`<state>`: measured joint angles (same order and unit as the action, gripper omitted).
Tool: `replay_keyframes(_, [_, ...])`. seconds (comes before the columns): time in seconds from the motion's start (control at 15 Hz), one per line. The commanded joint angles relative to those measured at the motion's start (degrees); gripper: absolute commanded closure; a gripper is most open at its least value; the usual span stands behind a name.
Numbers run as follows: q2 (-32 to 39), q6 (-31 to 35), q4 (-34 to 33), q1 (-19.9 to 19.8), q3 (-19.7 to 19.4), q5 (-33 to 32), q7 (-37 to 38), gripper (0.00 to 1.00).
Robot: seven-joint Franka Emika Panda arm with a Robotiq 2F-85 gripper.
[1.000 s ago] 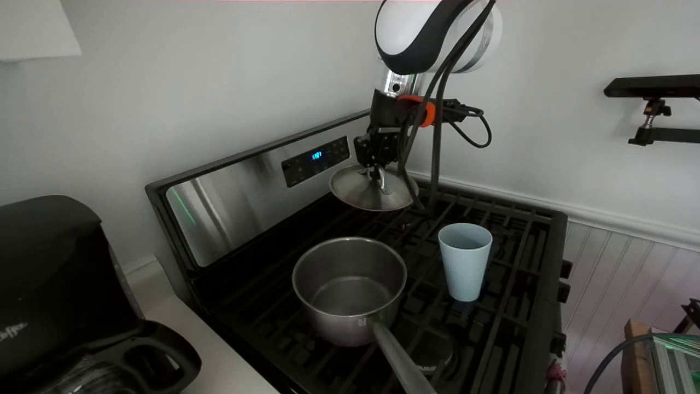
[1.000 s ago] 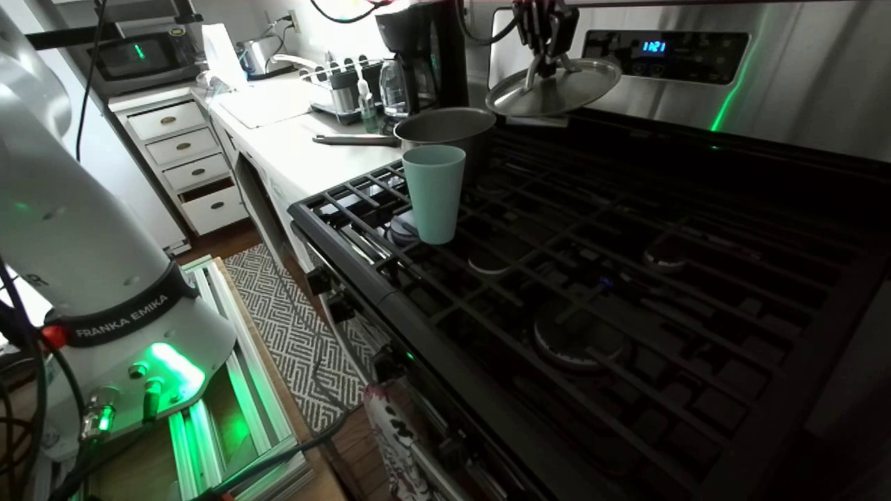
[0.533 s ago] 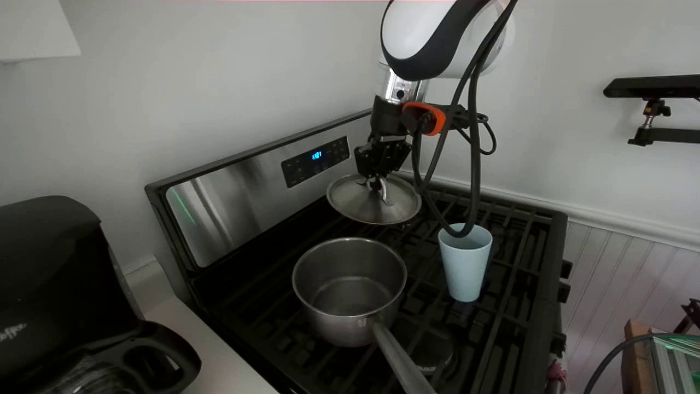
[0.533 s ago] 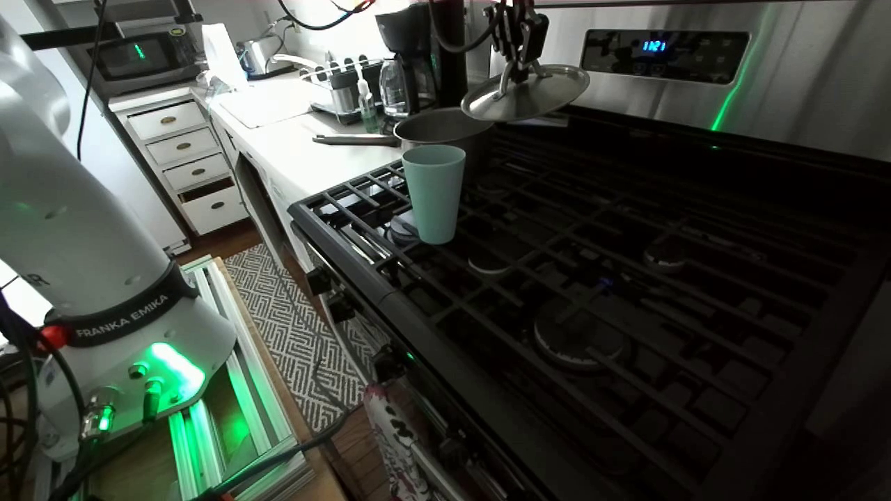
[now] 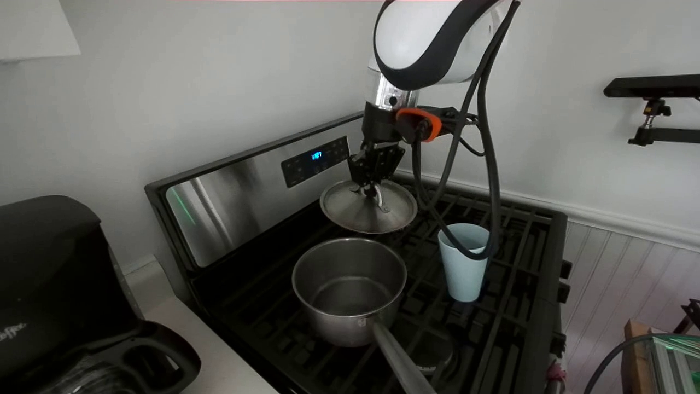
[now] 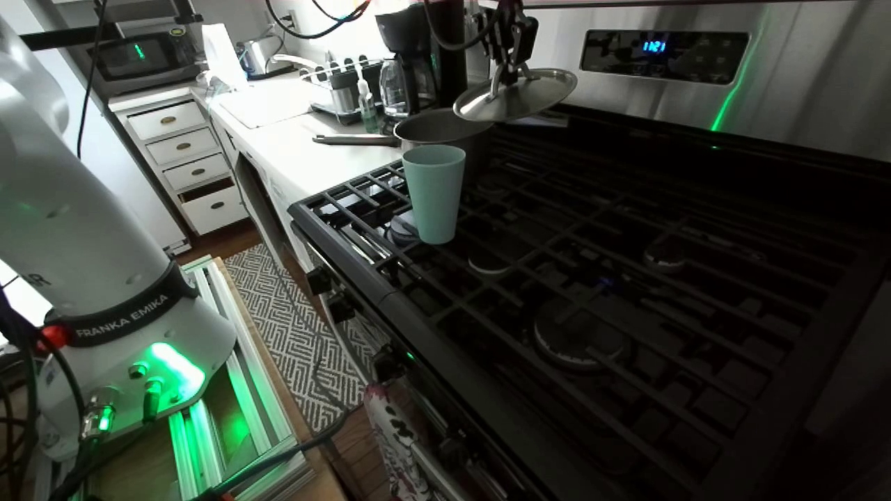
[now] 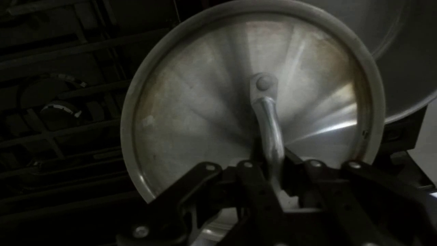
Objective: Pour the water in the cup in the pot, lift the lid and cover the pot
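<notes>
The silver lid (image 5: 353, 216) hangs in the air behind and above the pot, slightly tilted; it also shows in an exterior view (image 6: 539, 94) and the wrist view (image 7: 201, 112). My gripper (image 5: 373, 187) is shut on the lid's arched handle, which runs between the fingers in the wrist view (image 7: 273, 160). The steel pot (image 5: 350, 329) stands upright and uncovered on the stove; its inside shows, and I cannot tell whether water is in it. In the wrist view the pot (image 7: 406, 71) is partly behind the lid. The pale blue cup (image 5: 462, 276) stands upright beside the pot, also in an exterior view (image 6: 435, 198).
The arm's black cable (image 5: 489, 180) loops down in front of the cup's rim. The stove's back panel (image 5: 229, 202) rises behind the lid. A black coffee maker (image 5: 60, 284) stands on the counter (image 5: 202, 350) beside the stove. The pot's long handle (image 5: 396, 355) points outward.
The gripper has carried the lid lower and closer to the pot. The cable has swung down across the cup's rim. The pot and cup have not moved.
</notes>
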<state>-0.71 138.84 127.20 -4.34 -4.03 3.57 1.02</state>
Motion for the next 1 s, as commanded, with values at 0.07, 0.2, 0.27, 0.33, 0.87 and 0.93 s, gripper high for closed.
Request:
replay_keyframes(0.07, [-1.5, -0.7, 0.6, 2.2, 2.2, -4.3, -0.1, 0.98])
replay_keyframes(0.2, [-0.6, -0.9, 0.1, 3.2, 3.2, -4.8, -0.4, 0.98])
replay_keyframes(0.27, [-0.3, -0.9, 0.0, 3.7, 3.7, -4.9, -0.4, 0.98])
replay_keyframes(0.33, [-0.1, -0.9, 0.1, 4.2, 4.1, -4.9, -0.2, 0.98])
replay_keyframes(0.87, [1.3, 1.1, 2.6, 6.0, 6.0, -3.5, 0.0, 0.98])
replay_keyframes(0.93, [1.6, 1.3, 2.7, 6.0, 6.0, -3.5, 0.0, 0.98])
